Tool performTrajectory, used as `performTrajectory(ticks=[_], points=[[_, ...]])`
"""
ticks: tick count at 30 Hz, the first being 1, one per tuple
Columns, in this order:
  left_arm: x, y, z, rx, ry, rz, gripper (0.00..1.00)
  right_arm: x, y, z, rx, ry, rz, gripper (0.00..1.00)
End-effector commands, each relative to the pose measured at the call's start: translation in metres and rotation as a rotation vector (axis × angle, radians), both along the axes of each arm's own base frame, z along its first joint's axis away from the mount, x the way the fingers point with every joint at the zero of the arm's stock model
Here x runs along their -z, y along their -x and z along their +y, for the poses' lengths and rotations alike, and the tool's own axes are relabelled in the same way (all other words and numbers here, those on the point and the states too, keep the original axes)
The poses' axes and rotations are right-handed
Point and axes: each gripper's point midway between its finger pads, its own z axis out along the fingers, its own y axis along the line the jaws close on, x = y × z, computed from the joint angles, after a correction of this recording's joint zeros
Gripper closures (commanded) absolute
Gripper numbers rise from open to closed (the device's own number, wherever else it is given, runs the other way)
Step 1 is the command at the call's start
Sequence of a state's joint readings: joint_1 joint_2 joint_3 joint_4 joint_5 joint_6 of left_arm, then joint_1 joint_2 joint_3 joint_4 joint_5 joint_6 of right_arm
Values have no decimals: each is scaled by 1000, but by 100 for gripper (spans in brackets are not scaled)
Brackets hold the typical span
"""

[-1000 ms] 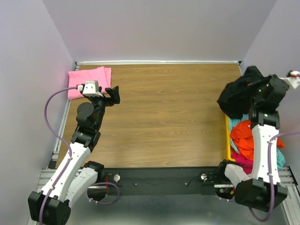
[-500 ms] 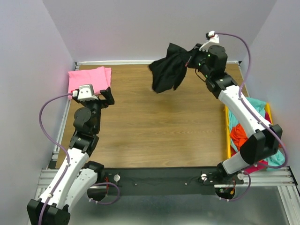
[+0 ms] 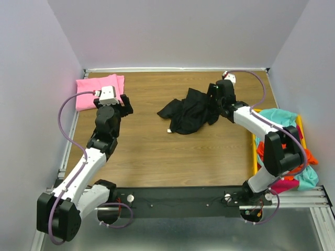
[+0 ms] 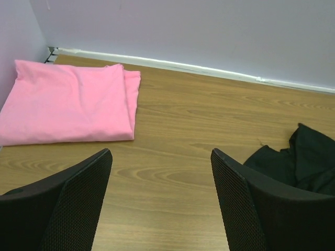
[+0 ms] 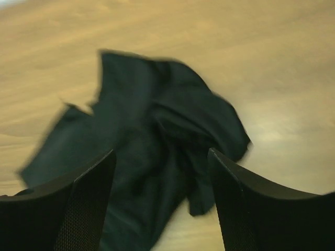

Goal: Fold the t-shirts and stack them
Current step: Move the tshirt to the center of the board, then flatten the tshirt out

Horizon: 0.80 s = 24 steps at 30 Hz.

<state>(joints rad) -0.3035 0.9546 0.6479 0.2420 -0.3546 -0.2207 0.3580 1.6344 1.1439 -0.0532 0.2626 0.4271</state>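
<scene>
1. Apart from the black t-shirt, the table (image 3: 157, 151) lies bare beneath and between the two grippers, which I judge is working room kept free for spreading cloth.
2. The yellow bin (image 3: 254, 157) sits behind and outboard of the right gripper (image 3: 213, 102). It serves as the supply, with the heap of shirts (image 3: 281, 116) in teal, orange and magenta waiting in it.
3. The black t-shirt (image 3: 191, 111) lies crumpled on the wood, just ahead of and below the right gripper's fingertips. It is bunched, not flat, so it likely needs spreading before any fold.
4. The pink t-shirt (image 4: 68, 102) lies folded flat, ahead and to the left of the left gripper (image 4: 162, 209), tucked into the far corner. That looks like the start of the stack, kept out of the way.
5. The right gripper's jaws are spread wide with nothing between them; its wrist view is blurred.
6. The left gripper is likewise wide open and empty, with the black t-shirt off to its right.
</scene>
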Motion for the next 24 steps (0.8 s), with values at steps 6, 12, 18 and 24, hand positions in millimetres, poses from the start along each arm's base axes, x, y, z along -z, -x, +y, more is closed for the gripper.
performTrajectory(ticks=[6, 12, 18, 24], points=[[1, -10, -53, 135, 102, -49, 17, 1, 53, -25, 7, 37, 21, 13], [51, -27, -146, 365, 64, 74, 17, -1, 66, -42, 69, 58, 3, 13], [103, -24, -222, 520, 35, 198, 22, 1, 66, -50, 104, 57, 5, 8], [128, -18, -239, 523, 42, 262, 26, 30, 51, -62, 123, 31, 80, 8]])
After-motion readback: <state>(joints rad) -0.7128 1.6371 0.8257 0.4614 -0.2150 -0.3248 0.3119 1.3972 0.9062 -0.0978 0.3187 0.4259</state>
